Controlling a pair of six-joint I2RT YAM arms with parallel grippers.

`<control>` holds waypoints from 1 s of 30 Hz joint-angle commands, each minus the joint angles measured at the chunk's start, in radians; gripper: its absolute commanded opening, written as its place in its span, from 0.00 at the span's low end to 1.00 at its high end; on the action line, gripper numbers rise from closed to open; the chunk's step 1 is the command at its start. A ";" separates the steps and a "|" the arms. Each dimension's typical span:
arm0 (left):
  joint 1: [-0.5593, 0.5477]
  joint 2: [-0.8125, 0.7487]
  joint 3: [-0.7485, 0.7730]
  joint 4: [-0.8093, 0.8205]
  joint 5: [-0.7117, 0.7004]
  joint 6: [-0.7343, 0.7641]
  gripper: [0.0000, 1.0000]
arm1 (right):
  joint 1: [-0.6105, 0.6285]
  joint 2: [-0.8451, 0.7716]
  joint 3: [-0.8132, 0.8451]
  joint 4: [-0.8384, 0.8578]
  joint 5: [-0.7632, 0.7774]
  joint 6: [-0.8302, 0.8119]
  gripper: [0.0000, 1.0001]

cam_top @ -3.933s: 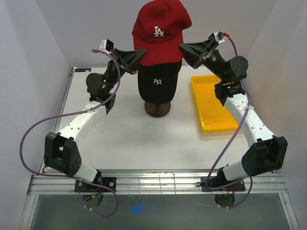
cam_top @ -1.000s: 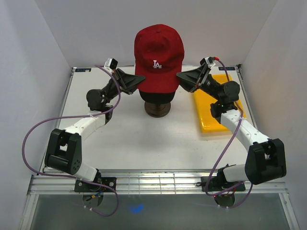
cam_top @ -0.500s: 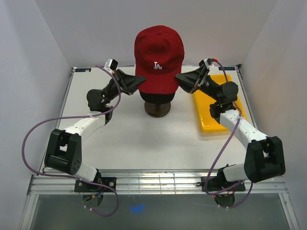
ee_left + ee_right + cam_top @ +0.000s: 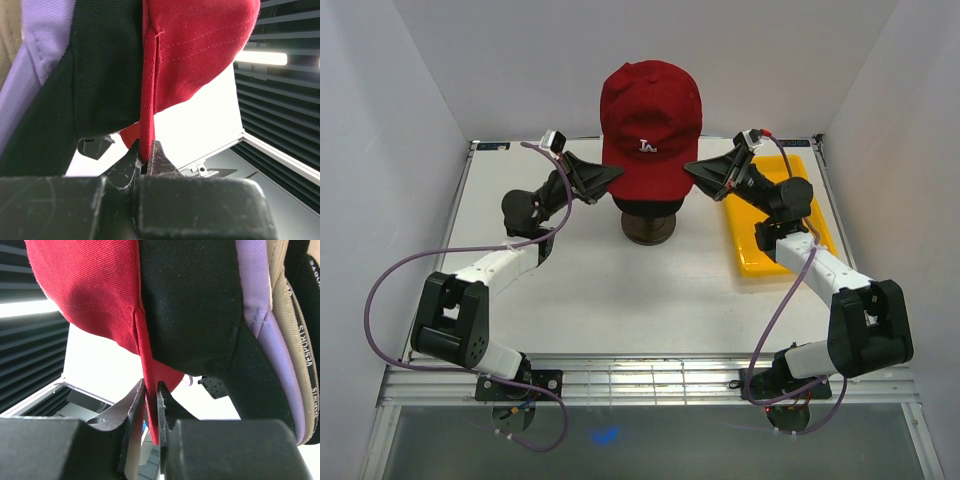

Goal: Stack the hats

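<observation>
Red cap (image 4: 650, 110): over the black cap (image 4: 190, 300), toward the table's (image 4: 570, 290) far edge.
Left end effector (image 4: 147, 152): clenched on its rim.
Right end effector (image 4: 150, 390): pinching the opposite rim.

Hat stack (image 4: 650, 205), centre-rear of counter (image 4: 620, 290). Left of stack: left hand (image 4: 615, 172) clamped on the red hat (image 4: 651, 110) rim, its arm barring that side. Right of stack: right hand (image 4: 690, 168) pinching the same rim, yellow tray (image 4: 775, 250) lying under its arm. Front of stack: open counter between the two forearms. Behind stack: rear wall (image 4: 640, 30) near. Above stack: unobstructed.
</observation>
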 commanded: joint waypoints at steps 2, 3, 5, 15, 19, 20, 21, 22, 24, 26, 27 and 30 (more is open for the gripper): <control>0.006 -0.006 -0.041 -0.065 0.075 0.036 0.00 | 0.001 0.013 -0.019 0.087 0.009 0.008 0.16; 0.007 -0.007 -0.044 -0.063 0.077 0.040 0.00 | 0.001 0.014 -0.024 0.089 0.007 0.005 0.15; 0.010 -0.007 -0.046 -0.071 0.088 0.049 0.00 | -0.001 0.019 -0.030 0.092 0.004 -0.003 0.15; 0.021 0.030 -0.015 -0.134 0.187 0.145 0.00 | -0.028 0.037 -0.065 0.090 -0.027 -0.058 0.15; 0.024 0.016 -0.018 -0.221 0.201 0.213 0.00 | -0.039 0.034 -0.068 0.050 -0.036 -0.090 0.18; 0.024 0.007 -0.018 -0.249 0.201 0.234 0.00 | -0.041 0.030 -0.065 0.040 -0.036 -0.099 0.18; 0.026 0.002 -0.018 -0.259 0.203 0.243 0.00 | -0.044 0.027 -0.062 0.026 -0.039 -0.117 0.18; 0.027 -0.002 -0.016 -0.272 0.203 0.251 0.01 | -0.045 0.024 -0.061 -0.002 -0.040 -0.127 0.19; 0.029 -0.015 -0.013 -0.302 0.207 0.273 0.07 | -0.047 0.019 -0.053 -0.016 -0.040 -0.136 0.20; 0.033 -0.022 -0.006 -0.345 0.209 0.300 0.11 | -0.048 0.019 -0.047 -0.037 -0.044 -0.147 0.21; 0.035 -0.033 -0.003 -0.364 0.210 0.312 0.17 | -0.050 0.018 -0.041 -0.048 -0.045 -0.151 0.21; 0.044 -0.062 -0.001 -0.417 0.207 0.346 0.27 | -0.055 0.011 -0.030 -0.088 -0.048 -0.174 0.21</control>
